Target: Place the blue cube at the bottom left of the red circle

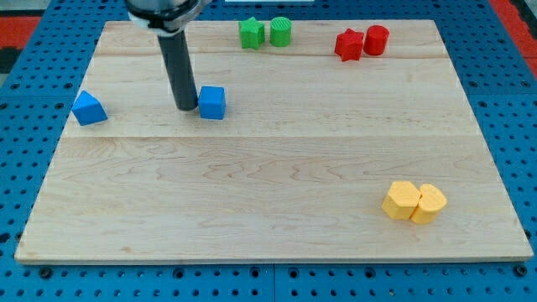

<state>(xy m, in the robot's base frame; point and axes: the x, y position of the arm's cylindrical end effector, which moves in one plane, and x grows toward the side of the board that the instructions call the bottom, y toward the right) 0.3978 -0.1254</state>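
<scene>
The blue cube [212, 102] sits on the wooden board at the upper middle-left. My tip [185, 108] is right beside the cube's left side, touching or nearly touching it. The red circle [377, 39], a short red cylinder, stands near the view's top right, far from the cube. A red star-shaped block [349, 44] touches the circle's left side.
A second blue block [89, 108] lies at the left edge. A green star-shaped block [252, 33] and a green cylinder [280, 31] stand at the top middle. Two yellow blocks [402, 200] [429, 204] lie together at the lower right. The board [268, 193] rests on a blue perforated table.
</scene>
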